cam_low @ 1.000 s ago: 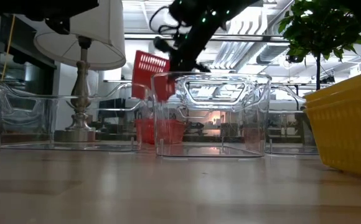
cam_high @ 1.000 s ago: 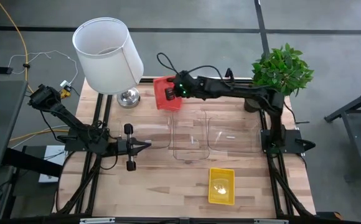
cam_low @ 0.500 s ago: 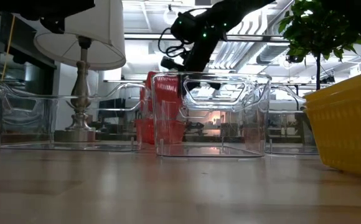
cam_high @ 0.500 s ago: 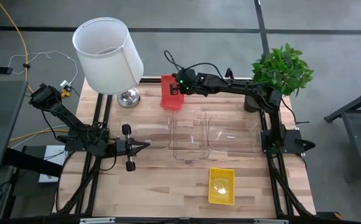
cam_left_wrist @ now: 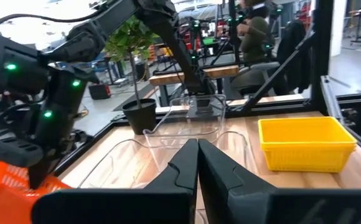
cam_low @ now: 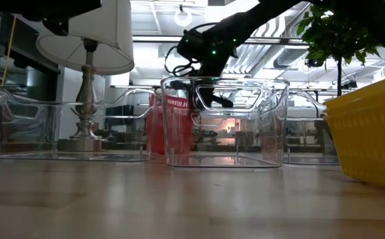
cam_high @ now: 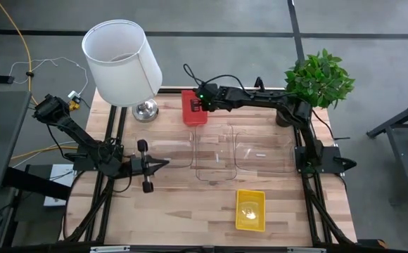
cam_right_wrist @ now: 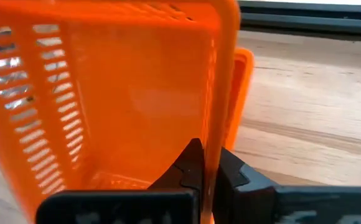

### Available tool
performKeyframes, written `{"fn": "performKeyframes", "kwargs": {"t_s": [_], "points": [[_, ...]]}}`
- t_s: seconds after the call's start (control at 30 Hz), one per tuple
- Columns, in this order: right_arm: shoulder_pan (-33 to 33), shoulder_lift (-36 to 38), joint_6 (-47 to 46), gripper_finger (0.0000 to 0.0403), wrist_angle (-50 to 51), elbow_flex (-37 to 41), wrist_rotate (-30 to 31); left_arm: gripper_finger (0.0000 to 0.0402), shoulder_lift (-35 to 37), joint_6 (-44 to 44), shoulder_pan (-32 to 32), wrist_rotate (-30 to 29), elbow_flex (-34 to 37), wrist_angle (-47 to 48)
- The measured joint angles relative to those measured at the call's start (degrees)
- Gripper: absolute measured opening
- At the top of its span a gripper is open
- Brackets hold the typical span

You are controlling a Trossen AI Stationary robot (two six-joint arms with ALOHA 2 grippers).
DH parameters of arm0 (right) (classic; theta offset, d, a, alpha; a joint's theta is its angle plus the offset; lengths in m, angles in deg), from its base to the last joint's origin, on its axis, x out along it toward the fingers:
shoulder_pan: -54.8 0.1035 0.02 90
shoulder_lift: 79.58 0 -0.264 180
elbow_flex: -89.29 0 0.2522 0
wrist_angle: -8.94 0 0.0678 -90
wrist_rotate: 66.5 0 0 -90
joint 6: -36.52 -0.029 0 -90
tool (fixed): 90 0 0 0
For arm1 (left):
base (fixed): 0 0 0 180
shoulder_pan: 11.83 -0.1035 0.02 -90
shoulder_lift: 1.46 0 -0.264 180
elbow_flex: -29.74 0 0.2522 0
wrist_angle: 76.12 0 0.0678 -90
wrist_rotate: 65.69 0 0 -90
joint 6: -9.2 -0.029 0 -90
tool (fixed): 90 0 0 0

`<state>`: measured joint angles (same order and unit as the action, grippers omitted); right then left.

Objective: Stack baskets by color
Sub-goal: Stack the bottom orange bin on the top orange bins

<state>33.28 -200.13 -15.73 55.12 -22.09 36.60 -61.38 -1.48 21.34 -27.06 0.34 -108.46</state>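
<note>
Fingers of the right gripper clamped on the rim of an orange-red basket, held near the desk's far edge, beside the lamp base. Fingers of the left gripper pressed together, holding nothing, near the left edge. Three clear bins in a row across the desk's middle. Yellow basket near the front edge, well apart from the red one.

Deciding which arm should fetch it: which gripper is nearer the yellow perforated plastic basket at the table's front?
Left. The left gripper idles at mid-table, off the yellow perforated plastic basket's left rear; the right gripper is at the far edge, shut on a red perforated plastic basket.
</note>
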Motion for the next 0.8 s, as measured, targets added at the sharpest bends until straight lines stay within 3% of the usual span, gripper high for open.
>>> {"fn": "performKeyframes", "kwargs": {"t_s": [0.63, 0.8], "points": [[0.1, 0.0, 4.6, 0.0002, 2.6, 0.0, -0.3, 0.0, 0.0, 0.0, 0.0, -1.8, 0.0, 0.0], [0.6, 0.1, 9.4, 0.0036, 3.2, -1.4, 0.1, 0.0, 0.0, 0.0, 0.0, -1.8, 0.0, 0.0]]}}
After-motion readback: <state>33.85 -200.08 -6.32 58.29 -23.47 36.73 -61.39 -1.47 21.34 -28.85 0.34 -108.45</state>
